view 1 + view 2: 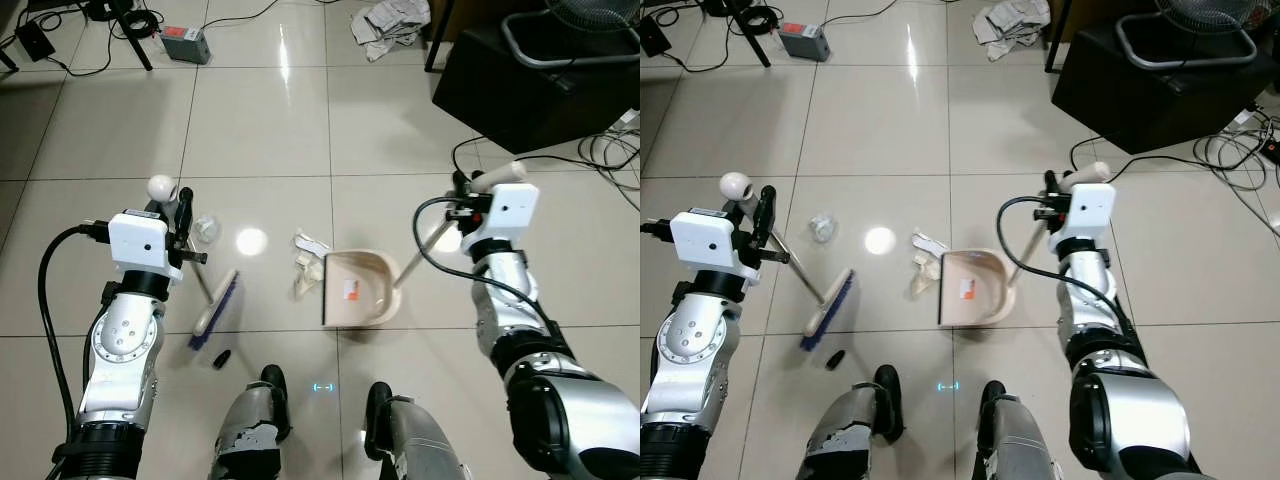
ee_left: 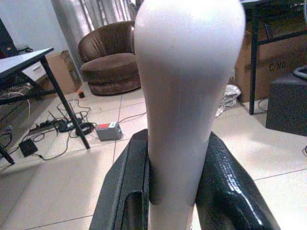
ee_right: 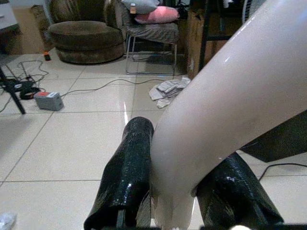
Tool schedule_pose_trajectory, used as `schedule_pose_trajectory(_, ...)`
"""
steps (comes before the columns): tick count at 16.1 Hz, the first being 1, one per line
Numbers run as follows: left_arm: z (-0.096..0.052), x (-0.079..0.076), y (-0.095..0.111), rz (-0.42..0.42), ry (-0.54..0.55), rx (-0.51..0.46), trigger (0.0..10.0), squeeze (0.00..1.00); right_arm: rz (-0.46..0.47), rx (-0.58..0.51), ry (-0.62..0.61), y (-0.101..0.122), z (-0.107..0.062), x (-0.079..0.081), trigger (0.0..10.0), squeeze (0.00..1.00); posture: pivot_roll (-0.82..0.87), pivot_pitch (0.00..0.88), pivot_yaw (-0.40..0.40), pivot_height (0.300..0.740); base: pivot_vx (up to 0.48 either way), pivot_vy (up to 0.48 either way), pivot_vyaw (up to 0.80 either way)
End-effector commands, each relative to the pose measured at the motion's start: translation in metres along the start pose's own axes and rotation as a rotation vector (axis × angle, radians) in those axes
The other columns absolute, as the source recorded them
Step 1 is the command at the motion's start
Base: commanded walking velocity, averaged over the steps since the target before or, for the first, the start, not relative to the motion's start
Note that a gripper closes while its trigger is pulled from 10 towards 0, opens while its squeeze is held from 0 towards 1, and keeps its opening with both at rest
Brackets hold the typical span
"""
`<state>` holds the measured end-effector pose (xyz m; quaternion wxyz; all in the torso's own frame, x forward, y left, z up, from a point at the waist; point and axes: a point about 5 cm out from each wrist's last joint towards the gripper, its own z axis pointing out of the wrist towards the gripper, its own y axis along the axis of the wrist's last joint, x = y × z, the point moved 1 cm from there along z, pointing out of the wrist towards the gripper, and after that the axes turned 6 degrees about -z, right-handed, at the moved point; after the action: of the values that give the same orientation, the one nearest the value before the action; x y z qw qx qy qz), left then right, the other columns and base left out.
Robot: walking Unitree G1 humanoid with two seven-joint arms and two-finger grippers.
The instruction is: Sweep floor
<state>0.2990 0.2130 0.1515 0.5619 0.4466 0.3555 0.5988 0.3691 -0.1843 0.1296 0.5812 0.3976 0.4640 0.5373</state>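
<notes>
On the cardboard box (image 2: pixel 280 57) in the left wrist view some dark letters show, but they are cut off and I cannot read them surely; the dustpan (image 1: pixel 357 288) carries a small red label inside, too small to read; the grey box (image 1: pixel 185 44) with a red top, far on the floor, has no writing that can be read.

The left gripper (image 1: pixel 183 222) is closed on the broom handle (image 2: pixel 184 96) near its rounded white end; in the left wrist view both black fingers (image 2: pixel 122 191) press against the pale handle on either side. The broom (image 1: pixel 215 305) slants down from this gripper to the tiled floor (image 1: pixel 260 130), and its blue bristles rest on the tile, left of the dustpan and apart from it.

The right gripper (image 1: pixel 462 190) is closed on the dustpan handle (image 3: pixel 225 110); its two fingers (image 3: pixel 127 177) hold the cream handle between them. The dustpan lies flat on the floor in front of the robot's feet, with its open mouth facing the broom.

Some crumpled white paper (image 1: pixel 306 262) lies just beside the dustpan's mouth, between it and the broom; a small clear crumpled piece (image 1: pixel 207 229) lies near the left gripper; a small black thing (image 1: pixel 222 356) lies close below the bristles.
</notes>
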Motion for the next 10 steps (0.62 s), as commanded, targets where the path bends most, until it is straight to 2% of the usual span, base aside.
schedule_pose_trajectory(1,0.000,0.000,0.001,0.004,0.000,-0.006,10.0,0.00,0.006,0.022,0.003,-0.007,-0.006,0.002,10.0,0.00,0.16,0.365,0.021,0.740,0.000,0.000,0.00)
schedule_pose_trajectory(6,0.003,0.000,0.000,-0.010,0.016,-0.009,10.0,0.00,0.034,0.005,-0.013,-0.004,-0.004,0.000,10.0,0.00,0.14,0.353,0.011,0.740,0.000,0.000,0.00)
schedule_pose_trajectory(10,0.011,-0.006,-0.006,-0.030,0.017,-0.006,10.0,0.00,0.034,0.011,0.009,-0.005,-0.004,0.007,10.0,0.00,0.12,0.350,-0.007,0.740,0.000,0.000,0.00)
